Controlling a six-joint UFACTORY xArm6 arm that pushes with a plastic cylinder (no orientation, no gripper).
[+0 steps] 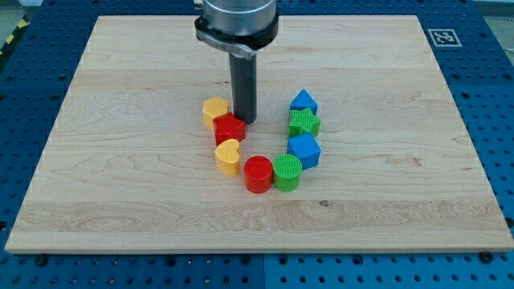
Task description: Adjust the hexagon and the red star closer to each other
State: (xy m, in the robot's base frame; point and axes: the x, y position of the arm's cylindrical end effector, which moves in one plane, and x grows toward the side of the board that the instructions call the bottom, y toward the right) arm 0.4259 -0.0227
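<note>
The yellow hexagon (214, 110) lies left of the board's centre. The red star (230, 128) sits just below and to the right of it, and the two appear to touch. My tip (244, 120) is down on the board at the red star's upper right edge, right of the hexagon, close against the star. The rod rises straight up to the arm's head at the view's top.
The blocks form a U shape on the wooden board (120, 185): a yellow heart (228, 156), a red cylinder (258, 174), a green cylinder (287, 172), an angular blue block (303, 150), a green star (304, 122) and a blue triangle-like block (303, 101).
</note>
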